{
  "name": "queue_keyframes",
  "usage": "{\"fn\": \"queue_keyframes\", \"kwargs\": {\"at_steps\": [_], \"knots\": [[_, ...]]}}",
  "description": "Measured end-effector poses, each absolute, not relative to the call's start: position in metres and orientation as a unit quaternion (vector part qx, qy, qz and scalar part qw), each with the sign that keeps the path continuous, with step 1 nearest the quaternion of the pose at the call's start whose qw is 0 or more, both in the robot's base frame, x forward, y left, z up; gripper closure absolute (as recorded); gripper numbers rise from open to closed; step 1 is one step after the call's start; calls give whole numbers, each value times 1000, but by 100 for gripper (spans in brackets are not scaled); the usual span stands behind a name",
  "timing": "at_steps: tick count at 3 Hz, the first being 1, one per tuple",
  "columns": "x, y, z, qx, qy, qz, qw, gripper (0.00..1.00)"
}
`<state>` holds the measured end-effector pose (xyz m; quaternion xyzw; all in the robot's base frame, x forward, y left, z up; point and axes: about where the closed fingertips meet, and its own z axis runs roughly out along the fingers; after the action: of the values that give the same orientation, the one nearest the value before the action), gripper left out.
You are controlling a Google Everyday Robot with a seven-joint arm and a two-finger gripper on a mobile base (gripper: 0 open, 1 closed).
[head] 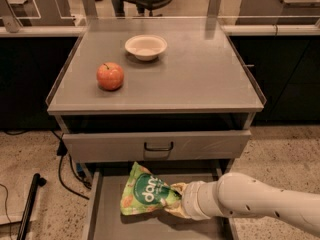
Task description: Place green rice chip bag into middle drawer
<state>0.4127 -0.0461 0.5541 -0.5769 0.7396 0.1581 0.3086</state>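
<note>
Pincer (176, 204), largely hidden, grips green rice chip bag (144, 196) over middle drawer (107, 220).

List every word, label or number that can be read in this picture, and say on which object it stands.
"dang" (probably; tilted white letters): on the dark green circle of the green rice chip bag, which the gripper holds at its right edge over the middle drawer.
Small pictures and print elsewhere on the bag: too blurred to read.
Nothing else bears readable text.
</note>
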Motion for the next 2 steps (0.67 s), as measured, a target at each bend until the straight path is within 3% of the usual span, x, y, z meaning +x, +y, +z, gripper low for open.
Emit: {"fn": "queue_keyframes", "kwargs": {"at_steps": [2], "knots": [[418,-53,477,-563,750,177,300,100]]}}
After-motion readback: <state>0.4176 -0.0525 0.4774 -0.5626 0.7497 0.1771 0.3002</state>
